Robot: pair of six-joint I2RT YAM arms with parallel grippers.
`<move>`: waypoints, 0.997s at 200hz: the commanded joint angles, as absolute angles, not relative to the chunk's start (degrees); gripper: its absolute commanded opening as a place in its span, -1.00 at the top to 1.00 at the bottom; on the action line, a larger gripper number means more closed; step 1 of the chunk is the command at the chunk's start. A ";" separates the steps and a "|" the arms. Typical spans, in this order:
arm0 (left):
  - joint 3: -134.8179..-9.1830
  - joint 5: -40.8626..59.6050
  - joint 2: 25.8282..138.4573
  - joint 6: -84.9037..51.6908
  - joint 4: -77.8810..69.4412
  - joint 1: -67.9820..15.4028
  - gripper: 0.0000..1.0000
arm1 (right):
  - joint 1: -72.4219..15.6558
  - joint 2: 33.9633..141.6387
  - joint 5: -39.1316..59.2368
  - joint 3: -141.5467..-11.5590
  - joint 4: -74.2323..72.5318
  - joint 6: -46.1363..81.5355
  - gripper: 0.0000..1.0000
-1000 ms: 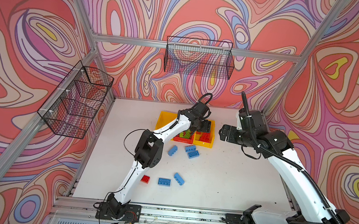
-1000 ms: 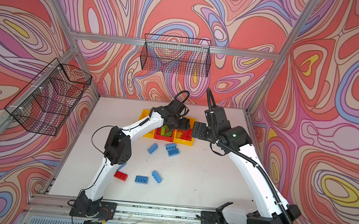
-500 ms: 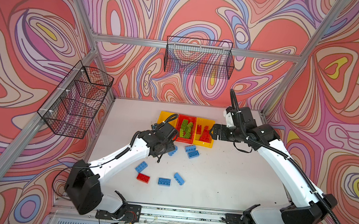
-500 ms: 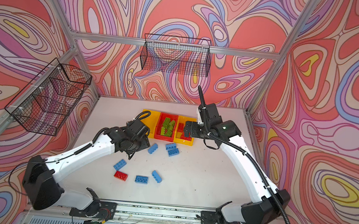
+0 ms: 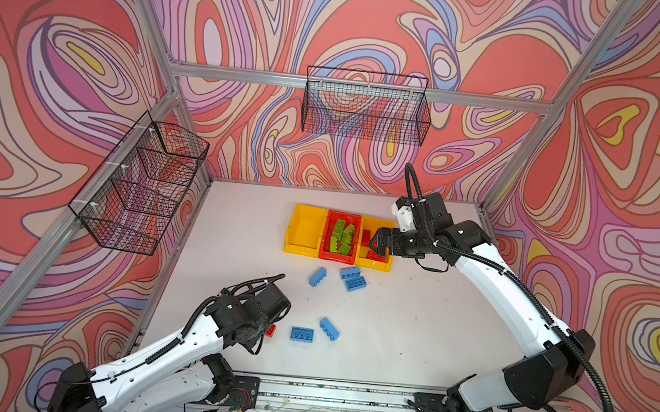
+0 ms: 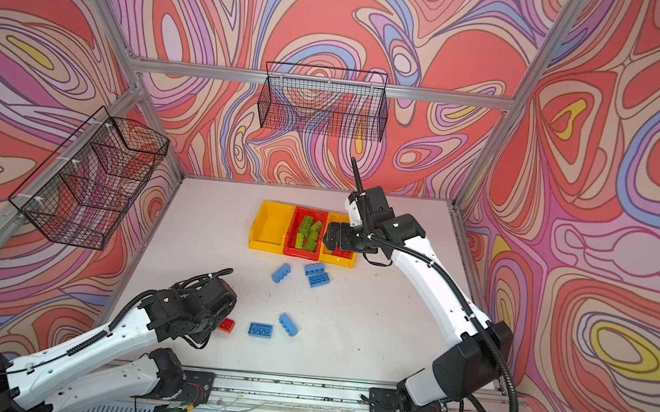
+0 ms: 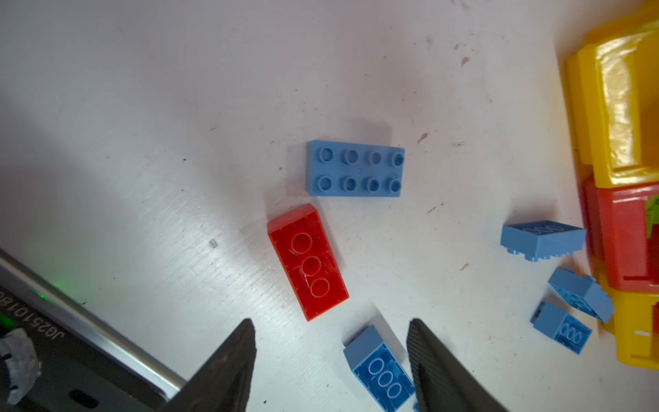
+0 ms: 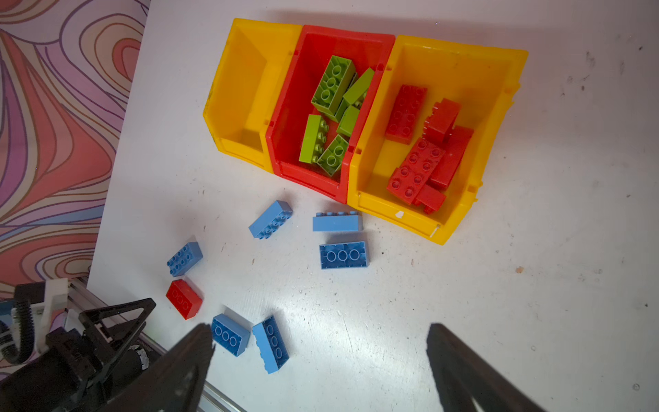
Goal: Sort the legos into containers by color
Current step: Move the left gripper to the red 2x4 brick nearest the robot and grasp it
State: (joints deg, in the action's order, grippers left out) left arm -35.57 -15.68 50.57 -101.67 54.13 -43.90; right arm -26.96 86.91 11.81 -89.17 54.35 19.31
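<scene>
One red lego (image 7: 307, 261) seemingly beyond jaws

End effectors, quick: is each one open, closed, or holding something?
Left end effector: open, holding nothing.
Right end effector: open, holding nothing.
</scene>
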 commanded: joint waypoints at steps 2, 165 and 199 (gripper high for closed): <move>-35.08 -17.30 51.16 -107.05 54.85 -44.16 -0.43 | -26.82 86.79 12.76 -91.29 54.20 18.46 -0.96; -29.14 -7.99 62.75 -98.61 39.52 -34.19 -0.49 | -26.89 83.53 9.28 -88.46 53.85 21.70 -0.96; -26.53 -5.83 65.17 -97.85 37.28 -32.48 -0.46 | -26.81 84.60 9.05 -89.40 54.13 21.40 -0.96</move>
State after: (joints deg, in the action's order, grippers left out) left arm -28.23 -7.88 63.13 -98.43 39.35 -33.54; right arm -26.96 84.44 9.93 -88.79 54.19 21.50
